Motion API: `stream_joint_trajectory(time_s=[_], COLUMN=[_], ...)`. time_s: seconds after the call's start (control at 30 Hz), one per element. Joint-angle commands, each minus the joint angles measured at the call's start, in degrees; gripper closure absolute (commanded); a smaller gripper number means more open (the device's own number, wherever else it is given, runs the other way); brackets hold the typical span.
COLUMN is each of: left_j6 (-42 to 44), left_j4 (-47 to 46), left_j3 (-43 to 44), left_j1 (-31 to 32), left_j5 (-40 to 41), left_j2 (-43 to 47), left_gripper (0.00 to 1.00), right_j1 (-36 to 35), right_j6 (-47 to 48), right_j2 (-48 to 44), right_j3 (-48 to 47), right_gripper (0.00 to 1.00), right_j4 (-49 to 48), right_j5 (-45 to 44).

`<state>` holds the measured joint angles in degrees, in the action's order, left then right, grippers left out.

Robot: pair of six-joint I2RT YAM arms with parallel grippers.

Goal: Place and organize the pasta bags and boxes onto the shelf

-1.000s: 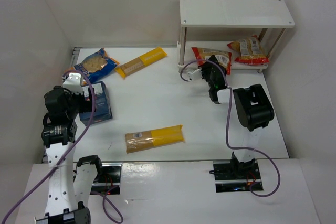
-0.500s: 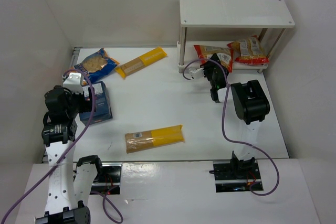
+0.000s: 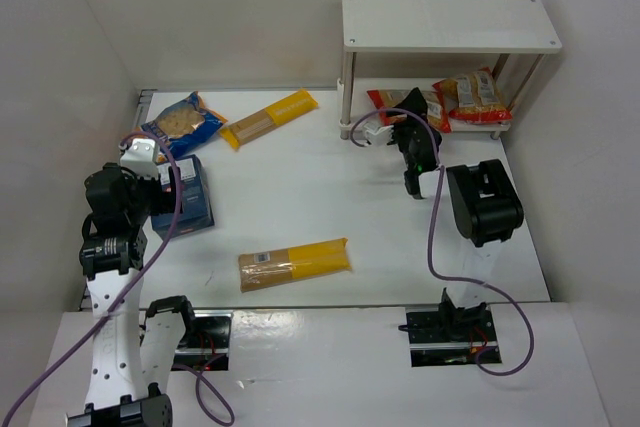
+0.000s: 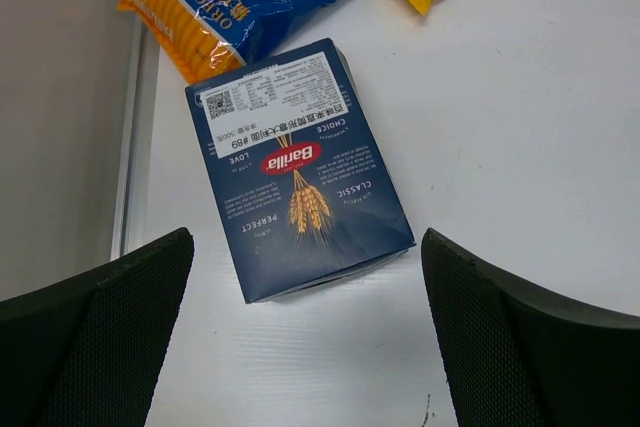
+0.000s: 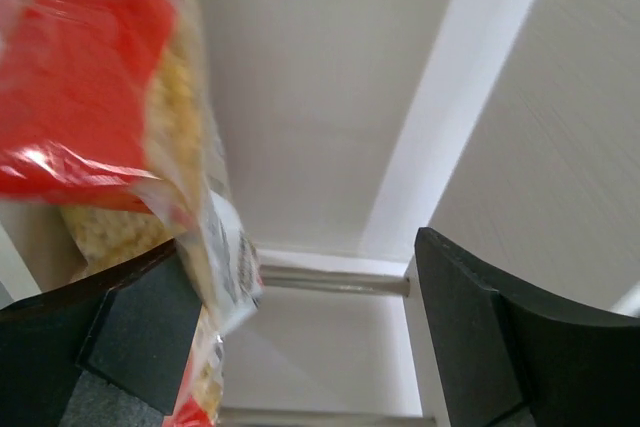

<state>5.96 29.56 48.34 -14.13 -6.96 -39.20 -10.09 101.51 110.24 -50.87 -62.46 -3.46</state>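
Note:
Over at the white shelf (image 3: 450, 22), my right gripper (image 3: 408, 119) is open at the lower tier. A red-and-yellow bag (image 3: 392, 99) lies just beyond it, and a second one (image 3: 474, 94) rests further right on that tier. In the right wrist view the bag (image 5: 90, 97) shows blurred against the left finger (image 5: 130, 332), with the gripper (image 5: 300, 247) wide apart under the shelf (image 5: 480, 67). My left gripper (image 3: 165, 182) hangs open above the dark blue box (image 4: 295, 162), touching nothing. The blue-and-orange bag (image 3: 182, 122) and two spaghetti packs (image 3: 270, 117) (image 3: 293, 263) lie on the table.
White walls close in the table at the left, back and right. The shelf's thin legs (image 3: 345, 97) stand close to my right gripper. Both arm bases and purple cables (image 3: 432, 237) sit at the near edge.
My right gripper has gone from shut to open and let go of the red-and-yellow bag, which now lies further in on the lower tier. The left arm has not moved.

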Motion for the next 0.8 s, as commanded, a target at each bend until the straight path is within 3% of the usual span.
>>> stream_joint_trajectory(time_s=[0.0,0.13,0.37,0.63,0.67,0.7,0.77], left_j6=[1.07,1.08,1.08,1.08,1.08,1.08,1.08], left_j4=[-1.7,-1.7,-1.17,-1.17,-1.17,-1.17,-1.17], left_j3=[-0.44,-0.44,0.09,0.09,0.09,0.09,0.09], left_j1=[-0.37,-0.37,-0.37,-0.37,-0.37,-0.37,-0.37], left_j5=[-1.91,-1.92,-2.44,-2.44,-2.44,-2.44,-2.96], left_j2=[1.14,1.67,1.67,1.67,1.67,1.67,1.67], left_gripper=[0.0,0.0,0.0,0.0,0.0,0.0,0.0], right_j1=[-1.16,-3.88,-6.88,-6.35,-6.35,-6.35,-6.35], right_j6=[-4.56,-10.71,-18.19,-21.53,-23.27,-24.94,-29.33], right_j2=[-8.97,-18.09,-27.43,-25.51,-26.03,-26.82,-28.06], right_j3=[1.82,3.41,6.75,4.47,3.51,0.28,-3.34], right_gripper=[0.1,0.07,0.04,0.04,0.04,0.04,0.04], right_j4=[-7.08,4.58,15.16,20.78,24.1,34.66,46.05], right_j5=[-0.93,-2.77,-5.94,-8.57,-8.05,-7.18,-3.77])
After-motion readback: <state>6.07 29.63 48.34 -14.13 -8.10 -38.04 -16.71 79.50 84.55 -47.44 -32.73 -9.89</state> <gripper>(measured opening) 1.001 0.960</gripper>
